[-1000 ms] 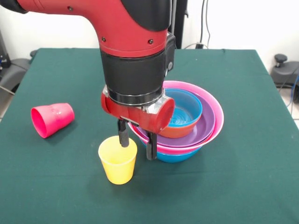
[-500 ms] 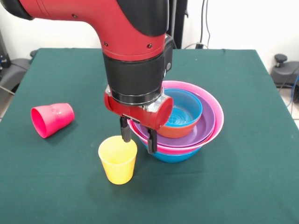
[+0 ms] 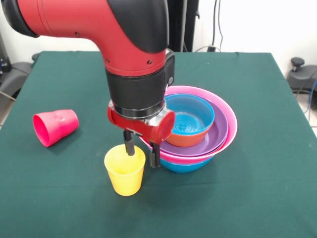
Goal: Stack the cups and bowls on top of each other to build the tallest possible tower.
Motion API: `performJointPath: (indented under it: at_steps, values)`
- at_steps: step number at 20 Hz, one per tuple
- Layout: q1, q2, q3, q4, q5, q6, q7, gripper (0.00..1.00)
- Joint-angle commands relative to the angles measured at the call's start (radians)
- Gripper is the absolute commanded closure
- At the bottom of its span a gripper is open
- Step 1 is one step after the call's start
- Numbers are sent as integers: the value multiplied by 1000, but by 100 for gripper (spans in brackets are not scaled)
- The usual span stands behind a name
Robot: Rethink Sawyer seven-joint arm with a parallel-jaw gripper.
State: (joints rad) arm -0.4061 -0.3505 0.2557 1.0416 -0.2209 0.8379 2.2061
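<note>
A yellow cup (image 3: 125, 173) stands upright near the table's front. My gripper (image 3: 142, 152) hangs over its right rim, open. One finger (image 3: 130, 147) reaches just inside the cup's mouth, and the other finger (image 3: 154, 157) is outside, between the cup and the tower. The tower (image 3: 198, 134) is a nest of bowls: a blue bowl (image 3: 185, 166) lowest, then the wide pink bowl (image 3: 229, 124), a purple bowl (image 3: 217, 138), an orange bowl (image 3: 190, 140) and a blue bowl (image 3: 190, 116) innermost. A red-pink cup (image 3: 54, 127) lies on its side at the left.
The green table (image 3: 257, 198) ends in view only at the back and sides. Cables and a chair base (image 3: 302, 74) stand beyond the right edge.
The arm has shifted slightly left and turned a little. The fingers are still open around the yellow cup's right rim. The cups and bowls have not moved.
</note>
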Motion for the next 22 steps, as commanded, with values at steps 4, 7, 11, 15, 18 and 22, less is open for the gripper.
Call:
performJointPath:
  at_steps: [4, 7, 11, 15, 18, 22]
  values:
    - [-30, 64, 47, 42, -91, -81, -203, 0]
    - [-30, 64, 51, 48, -88, -84, -201, 0]
    - [-33, 100, 45, 66, -93, -100, -188, 0]
    - [-41, 122, 59, 83, -88, -138, -184, 0]
    - [-41, 125, 60, 70, -85, -124, -196, 0]
    - [-41, 137, 64, 61, -83, -135, -198, 0]
